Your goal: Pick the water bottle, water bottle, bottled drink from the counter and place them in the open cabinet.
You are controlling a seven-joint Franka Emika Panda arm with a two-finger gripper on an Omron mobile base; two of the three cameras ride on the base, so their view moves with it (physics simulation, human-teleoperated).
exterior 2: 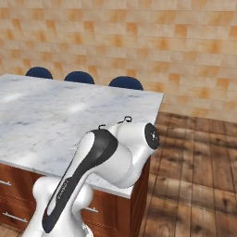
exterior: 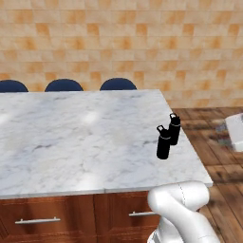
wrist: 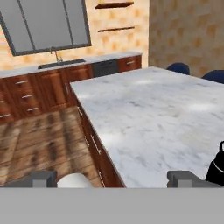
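Two black water bottles stand close together near the right edge of the marble counter (exterior: 71, 137), one nearer (exterior: 163, 142) and one just behind it (exterior: 174, 129). In the hand view my gripper (wrist: 114, 178) is open, its fingertips (wrist: 43, 178) wide apart with nothing between them. It looks along the counter (wrist: 153, 113) from beside its corner, and a black water bottle (wrist: 216, 168) shows at the lower right edge, right of the right fingertip. In the right base view my arm (exterior 2: 106, 157) covers the bottles. The bottled drink and the cabinet are out of view.
Three blue stool backs (exterior: 64, 85) line the counter's far side. Wooden drawers with bar handles (exterior: 38, 220) run under its front. Wood floor lies to the right, with my white gripper above it. A far counter with a sink (wrist: 59, 64) stands under a window.
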